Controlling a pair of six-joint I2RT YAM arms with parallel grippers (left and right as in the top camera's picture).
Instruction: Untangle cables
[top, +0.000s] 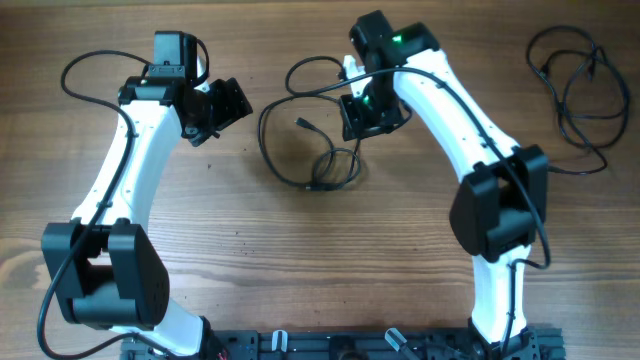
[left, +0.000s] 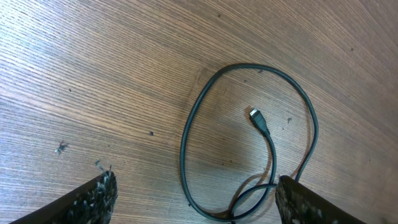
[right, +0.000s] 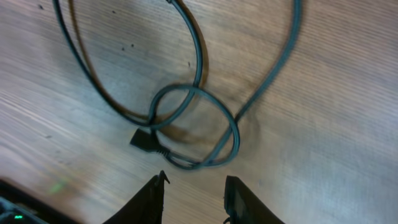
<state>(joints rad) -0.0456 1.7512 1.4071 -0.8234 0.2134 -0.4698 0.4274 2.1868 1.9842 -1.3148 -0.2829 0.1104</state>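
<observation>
Overhead: one looped cable (top: 264, 140) lies on the table (top: 300, 270) between the left gripper (top: 222, 108) and the right gripper (top: 368, 115); a second cable (top: 593, 68) lies far right. Left wrist: fingers (left: 93, 199) wide apart, empty. Right wrist: fingers (right: 149, 199) narrowly parted, holding nothing, just short of the loop.

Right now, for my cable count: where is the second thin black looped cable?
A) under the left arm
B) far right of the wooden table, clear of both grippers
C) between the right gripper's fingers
B: the second cable lies alone by the table's right edge.

Robotics lab bench — wood-grain table (top: 320, 260), twin white arms (top: 130, 170).
</observation>
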